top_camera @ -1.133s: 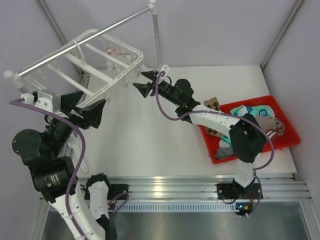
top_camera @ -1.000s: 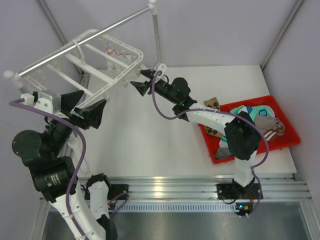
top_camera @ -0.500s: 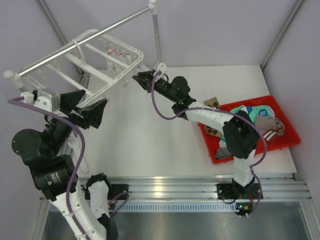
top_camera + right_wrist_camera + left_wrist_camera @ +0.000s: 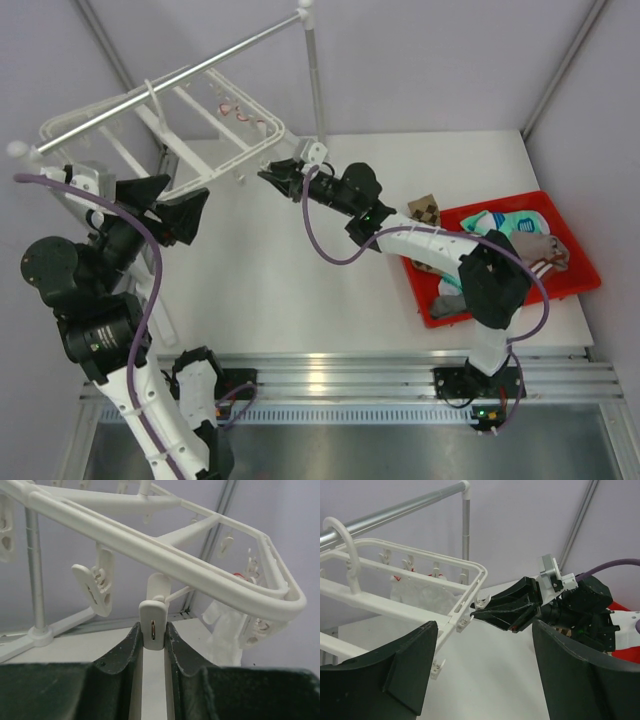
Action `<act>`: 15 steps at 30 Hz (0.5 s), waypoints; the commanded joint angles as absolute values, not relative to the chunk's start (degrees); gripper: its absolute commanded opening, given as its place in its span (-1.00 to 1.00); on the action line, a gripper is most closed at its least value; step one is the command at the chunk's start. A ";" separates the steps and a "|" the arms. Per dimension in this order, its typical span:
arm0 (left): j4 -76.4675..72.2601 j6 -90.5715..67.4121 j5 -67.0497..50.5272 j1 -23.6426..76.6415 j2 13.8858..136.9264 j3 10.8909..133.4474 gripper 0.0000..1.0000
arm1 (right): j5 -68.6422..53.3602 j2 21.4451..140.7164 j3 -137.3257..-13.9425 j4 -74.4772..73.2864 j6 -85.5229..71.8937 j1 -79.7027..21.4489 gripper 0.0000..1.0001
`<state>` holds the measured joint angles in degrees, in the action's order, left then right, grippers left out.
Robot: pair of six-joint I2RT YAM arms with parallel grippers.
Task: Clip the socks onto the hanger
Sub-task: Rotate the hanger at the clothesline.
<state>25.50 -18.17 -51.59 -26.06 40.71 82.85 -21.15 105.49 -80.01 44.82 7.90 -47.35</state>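
Top external: hanger (image 4: pixel 232 157) hooked tilted on the rail (image 4: pixel 240 45), above the tabletop's (image 4: pixel 300 280) far left; right claw (image 4: pixel 272 175) at its near corner; socks (image 4: pixel 520 222) in the red tray (image 4: pixel 560 288), well apart on the right.
Left wrist: left claw (image 4: pixel 485 630) wide apart, empty, just beside the hanger.
Right wrist: right claw clamped on a white clip (image 4: pixel 152 615) dangling under the hanger's frame.

Left arm (image 4: pixel 95 340): white shells, fat black round joints. Right arm (image 4: pixel 425 240) matches. Purple cable (image 4: pixel 620 561) loops along each; matte black wedge-shaped fingers (image 4: pixel 580 680).
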 commanded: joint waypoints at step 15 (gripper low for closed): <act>32.77 -13.80 -45.02 -26.63 45.70 83.58 0.59 | -33.65 89.84 -72.96 33.14 12.48 -47.91 -0.08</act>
